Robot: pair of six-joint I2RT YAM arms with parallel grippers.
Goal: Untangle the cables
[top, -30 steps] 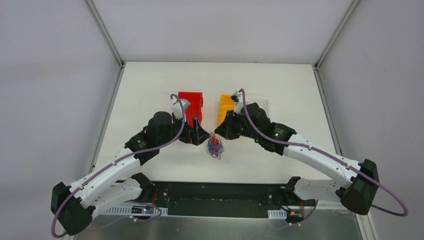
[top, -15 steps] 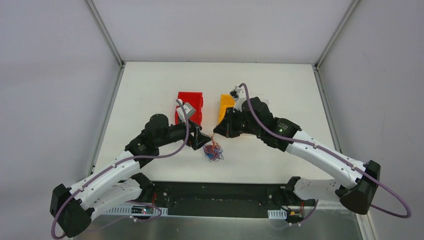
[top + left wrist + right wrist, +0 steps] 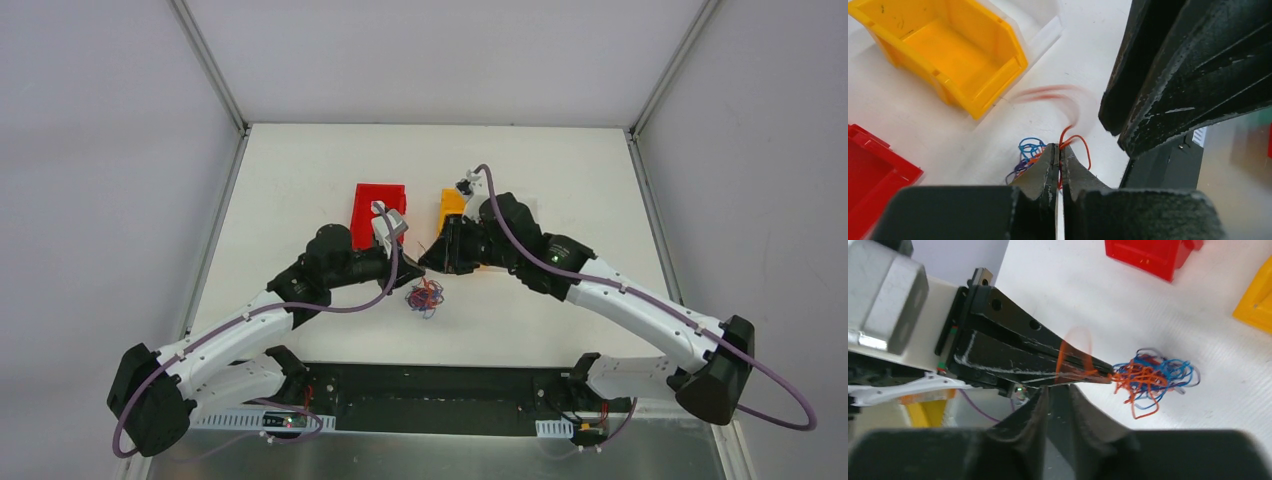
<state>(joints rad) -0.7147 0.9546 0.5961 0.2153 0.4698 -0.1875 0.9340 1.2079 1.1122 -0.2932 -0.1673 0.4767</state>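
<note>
Nearest, in the air above the white tabletop [image 3: 500, 325] between the 2 arms: the cables [image 3: 425, 296], a small loose knot of thin curly wires in red-orange, blue and a few darker strands, hanging from the left tool's tips.

Just beyond and above the knot: left tool [image 3: 1058, 150], pressed shut on 1 orange-red strand [image 3: 1079, 137] drawn up out of the heap, with the pinch right at the fingertips.

Facing it tip to tip: right tool [image 3: 1057, 391], parted by a narrow slit, nothing clearly caught inside. Hard to tell for certain, given a blur-smeared orange loop [image 3: 1075, 352] arcing over the left tool's tip.

Farther back: an open-topped red plastic bin [image 3: 378, 200] on the left and an open-topped yellow plastic bin [image 3: 450, 205] on the right, both apart from the knot.

Handling, by judgement:
- Very light, soft and springy, with no weight to anchor the heap. Likely to drag along whole behind any 1 pulled strand.
- Thin and smooth, so apt to slip from flat pads unless pinched squarely.
- Not fragile, yet prone to tightening under a hard tug.

Best hold: a free end or an outer loop standing clear of the knot, 1 strand at a time. Second tool to hold the remainder, then a slow pull apart.
</note>
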